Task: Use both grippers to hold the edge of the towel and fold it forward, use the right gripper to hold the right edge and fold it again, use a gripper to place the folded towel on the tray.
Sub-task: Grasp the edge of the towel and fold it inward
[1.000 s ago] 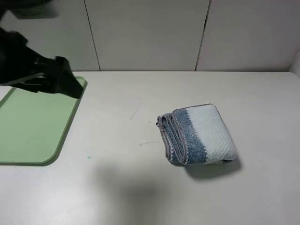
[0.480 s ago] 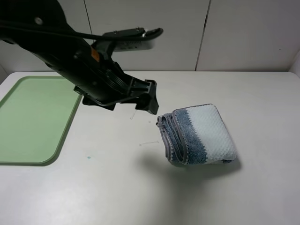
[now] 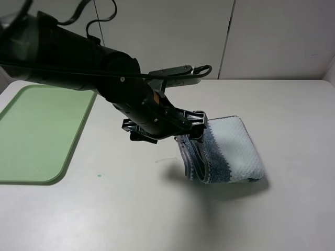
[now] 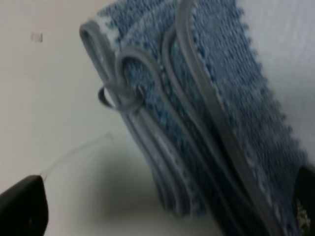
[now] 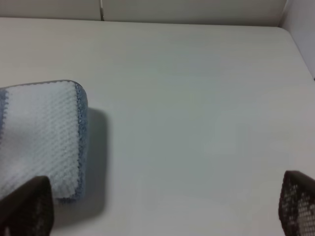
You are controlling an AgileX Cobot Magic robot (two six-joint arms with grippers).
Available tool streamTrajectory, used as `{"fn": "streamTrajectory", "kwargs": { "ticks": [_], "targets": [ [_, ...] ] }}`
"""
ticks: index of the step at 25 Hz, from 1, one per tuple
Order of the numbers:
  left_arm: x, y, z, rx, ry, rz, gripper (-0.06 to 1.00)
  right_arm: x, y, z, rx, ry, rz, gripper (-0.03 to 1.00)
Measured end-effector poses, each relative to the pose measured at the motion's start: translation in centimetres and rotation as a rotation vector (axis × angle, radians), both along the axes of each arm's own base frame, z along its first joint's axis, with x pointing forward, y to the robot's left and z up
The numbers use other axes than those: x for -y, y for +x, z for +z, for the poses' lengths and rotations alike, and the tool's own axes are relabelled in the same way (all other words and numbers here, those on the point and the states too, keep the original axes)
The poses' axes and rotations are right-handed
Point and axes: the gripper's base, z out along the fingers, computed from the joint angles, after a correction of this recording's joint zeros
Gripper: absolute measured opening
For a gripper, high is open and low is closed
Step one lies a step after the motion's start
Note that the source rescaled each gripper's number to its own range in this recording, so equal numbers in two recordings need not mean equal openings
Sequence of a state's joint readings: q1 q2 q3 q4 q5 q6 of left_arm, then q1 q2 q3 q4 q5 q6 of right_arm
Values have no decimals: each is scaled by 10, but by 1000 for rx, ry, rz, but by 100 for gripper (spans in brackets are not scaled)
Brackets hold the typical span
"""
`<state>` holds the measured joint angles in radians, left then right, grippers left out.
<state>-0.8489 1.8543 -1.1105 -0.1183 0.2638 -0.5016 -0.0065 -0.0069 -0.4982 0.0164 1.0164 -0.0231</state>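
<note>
As my left gripper (image 3: 200,125) hangs spread over the folded towel's (image 3: 235,149) hemmed end, the tray (image 3: 36,136) lies at the table's (image 3: 131,214) left edge.

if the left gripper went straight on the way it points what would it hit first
Likely the towel, at its stacked hem layers, ahead of the open jaws of the left gripper; depth is unclear.

Striped towel (image 3: 235,151) lies folded in layers, grey hem (image 4: 212,101) stacked at one side; green tray (image 3: 36,133) well apart
</note>
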Motion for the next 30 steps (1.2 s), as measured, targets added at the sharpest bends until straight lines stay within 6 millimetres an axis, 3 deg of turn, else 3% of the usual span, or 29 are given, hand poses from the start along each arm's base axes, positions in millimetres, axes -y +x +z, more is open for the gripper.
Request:
{"fn": "streamTrajectory", "kwargs": {
  "ticks": [10, 30],
  "targets": [
    [23, 21, -27, -1, 2, 6, 100, 0, 0, 0, 0, -2, -1, 100],
    [31, 29, -62, 28, -18, 21, 100, 0, 0, 0, 1, -2, -2, 100]
  ]
}}
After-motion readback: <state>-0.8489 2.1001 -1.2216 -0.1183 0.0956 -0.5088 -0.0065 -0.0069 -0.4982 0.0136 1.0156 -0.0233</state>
